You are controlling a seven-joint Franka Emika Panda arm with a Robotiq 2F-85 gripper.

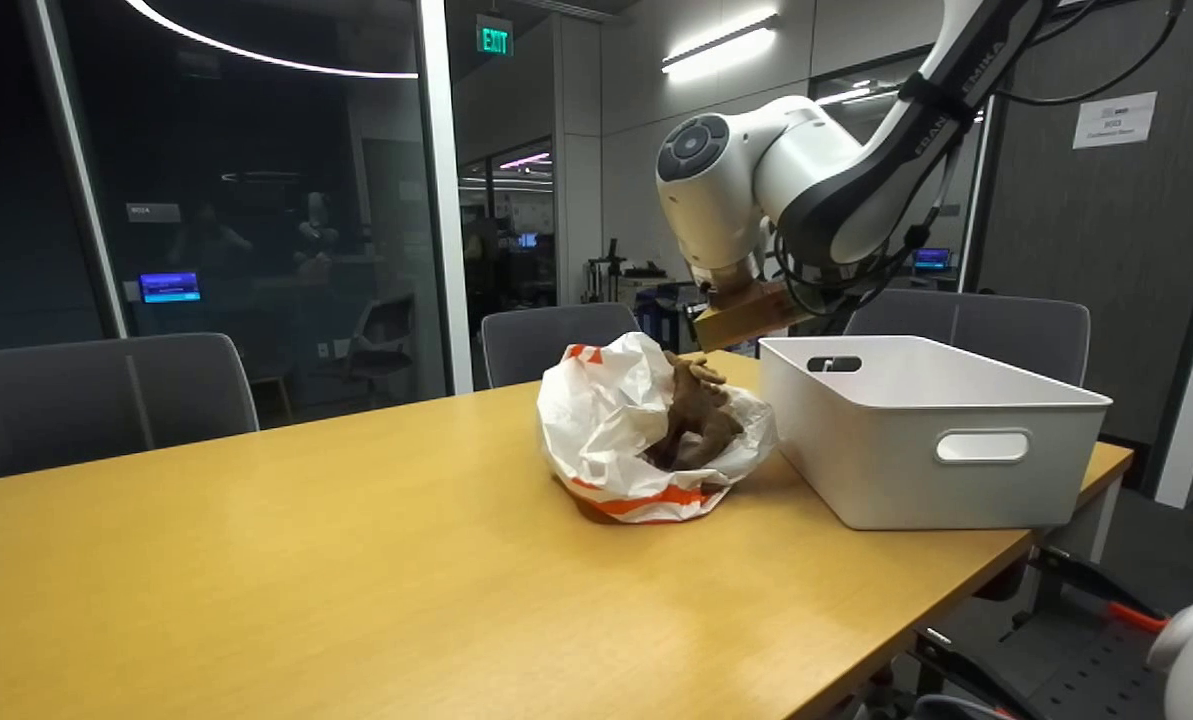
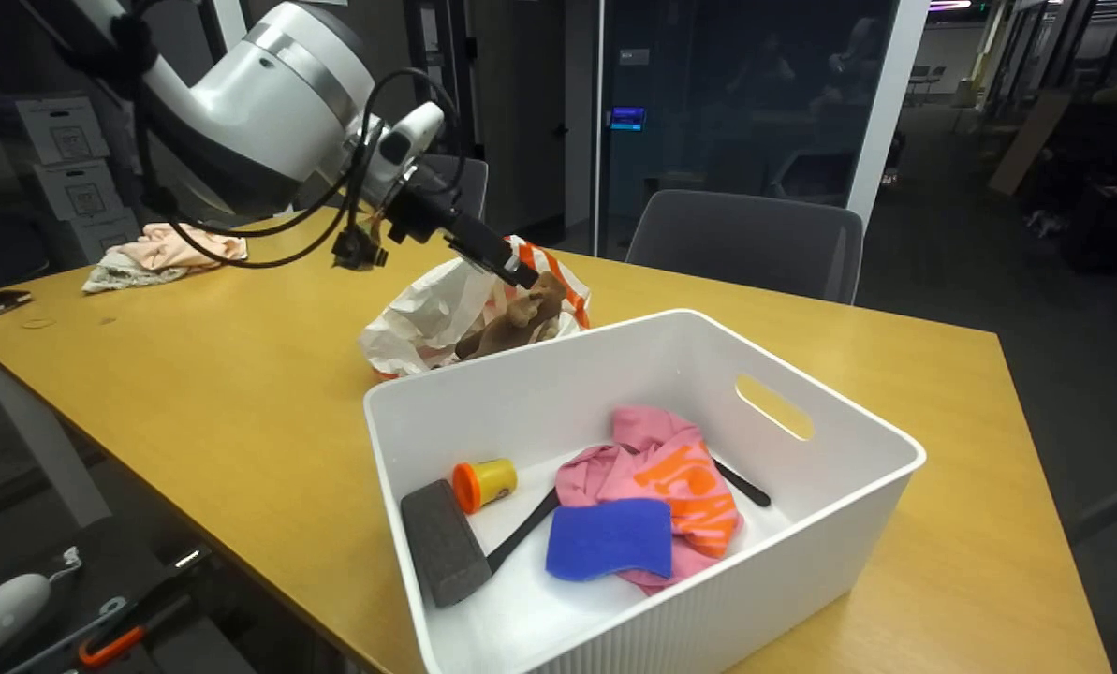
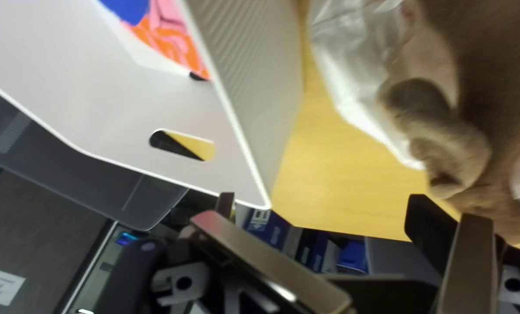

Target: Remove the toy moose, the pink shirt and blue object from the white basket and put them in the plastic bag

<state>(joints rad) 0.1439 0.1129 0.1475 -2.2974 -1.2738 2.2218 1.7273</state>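
The brown toy moose [image 1: 698, 425] sits in the mouth of the white and orange plastic bag [image 1: 596, 415]. It also shows there in an exterior view [image 2: 511, 328] and at the right of the wrist view [image 3: 451, 148]. The pink shirt [image 2: 656, 459] with orange print lies in the white basket [image 2: 521, 382], with the blue object [image 2: 614, 538] on top of it. Both show partly in the wrist view. My gripper [image 3: 323, 203] is open with nothing between its fingers. Its tip [image 2: 521, 271] is beside or just above the moose; contact cannot be told.
The basket also holds a yellow cup with an orange lid [image 2: 485, 482] and a dark mallet [image 2: 446, 543], its handle running under the shirt. The basket stands beside the bag near the table edge. Cloths [image 2: 169, 253] lie farther along the table. Chairs [image 2: 745, 243] surround it.
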